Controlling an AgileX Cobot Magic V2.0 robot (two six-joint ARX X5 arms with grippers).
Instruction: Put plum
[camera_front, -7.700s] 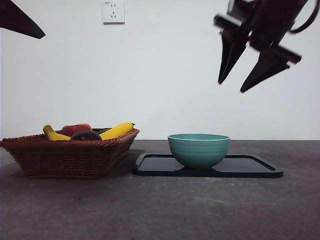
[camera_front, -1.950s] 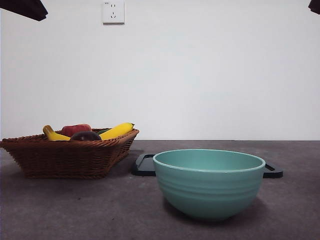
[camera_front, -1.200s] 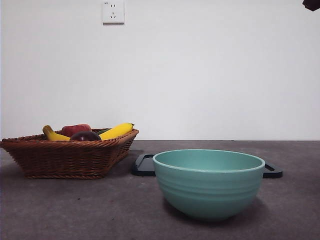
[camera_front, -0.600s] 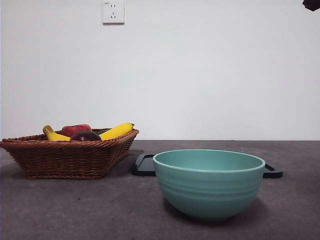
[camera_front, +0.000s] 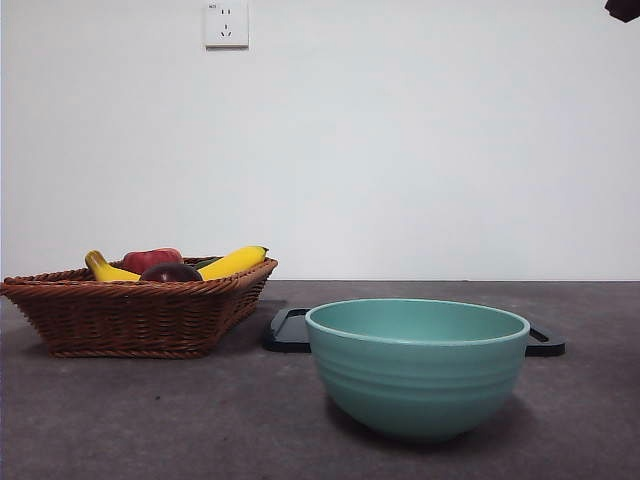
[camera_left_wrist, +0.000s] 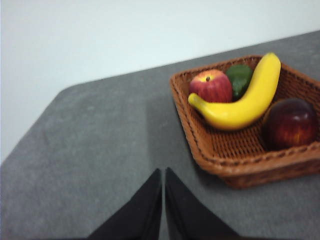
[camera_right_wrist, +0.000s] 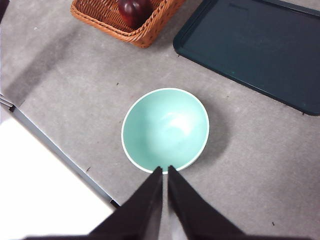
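Observation:
The plum (camera_front: 171, 272), dark maroon and glossy, lies in the wicker basket (camera_front: 130, 315) at the left; it also shows in the left wrist view (camera_left_wrist: 290, 124) and the right wrist view (camera_right_wrist: 132, 10). The empty teal bowl (camera_front: 417, 365) stands on the bare table near the front, also in the right wrist view (camera_right_wrist: 165, 129). My left gripper (camera_left_wrist: 163, 176) is shut and empty, high above the table beside the basket (camera_left_wrist: 240, 155). My right gripper (camera_right_wrist: 165, 171) is shut and empty, high above the bowl; one arm shows only as a black tip (camera_front: 625, 8).
The basket also holds a red apple (camera_left_wrist: 211, 86), a yellow banana (camera_left_wrist: 245, 100) and a green fruit (camera_left_wrist: 240, 77). A dark tray (camera_right_wrist: 260, 45) lies behind the bowl. The table's edge (camera_right_wrist: 50, 145) runs near the bowl.
The bowl has gone from the tray to the table's front. The right gripper has risen out of the front view. The black tip at the top left has gone.

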